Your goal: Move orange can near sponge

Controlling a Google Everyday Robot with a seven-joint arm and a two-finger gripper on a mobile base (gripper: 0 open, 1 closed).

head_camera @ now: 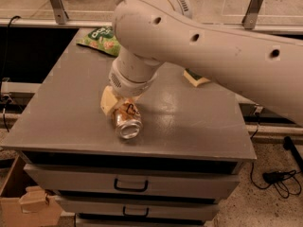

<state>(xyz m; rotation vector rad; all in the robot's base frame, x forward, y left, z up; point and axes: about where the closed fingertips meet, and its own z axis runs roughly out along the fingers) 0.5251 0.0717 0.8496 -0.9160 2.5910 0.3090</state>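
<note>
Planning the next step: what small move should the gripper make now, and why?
Probably shift the orange can back and across toward the sponge. The gripper is down on the can, which lies on its side near the table's front edge; the sponge sits apart, partly behind the arm.

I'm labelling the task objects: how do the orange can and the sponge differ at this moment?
The orange can lies on its side near the front edge, silver top toward the camera; the sponge lies flat farther back, toward the view's right. The can sits directly under the gripper; the sponge is apart from it, partly hidden behind the arm. Both rest on the grey cabinet top.
</note>
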